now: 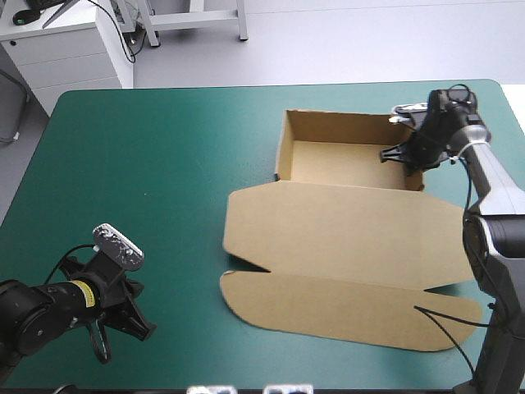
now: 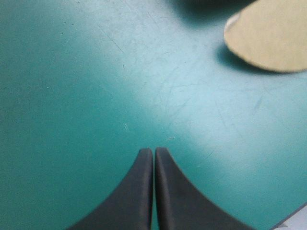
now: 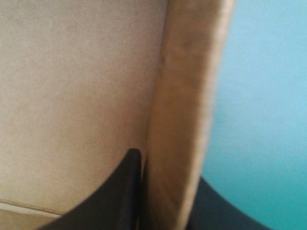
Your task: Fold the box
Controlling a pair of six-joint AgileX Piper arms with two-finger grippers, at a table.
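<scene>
Box [image 1: 344,234]: brown board, on the right half of the tabletop, an open tray with the lid flat.
Tray [image 1: 344,164]: toward the far right corner, four walls raised, floor bare.
Lid [image 1: 328,246]: lies flat on the teal-green cover [image 1: 148,164], running from the tray's near wall toward the near edge of the tabletop.
Front flap [image 1: 344,305]: last panel of the lid, rounded at both ends, closest to the near edge, a notch at each end of its crease.
Right gripper [image 1: 406,154]: at the tray's right wall [image 1: 417,168], near the far right corner of the tabletop.
Right gripper, grip [image 3: 160,167]: closing on that wall [image 3: 187,96]; one black finger [image 3: 124,191] inside against the tray floor side, the other [image 3: 216,206] outside over the cover, the board upright between them.
Left gripper [image 1: 139,322]: near the near left corner of the tabletop, well apart from the box.
Left gripper, grip [image 2: 153,151]: black fingers together in one pointed arch, nothing between them, over bare cover [image 2: 96,96].
Ahead of left gripper: one rounded end of the box's board [image 2: 268,38], off to the side, not touching the fingers.
</scene>
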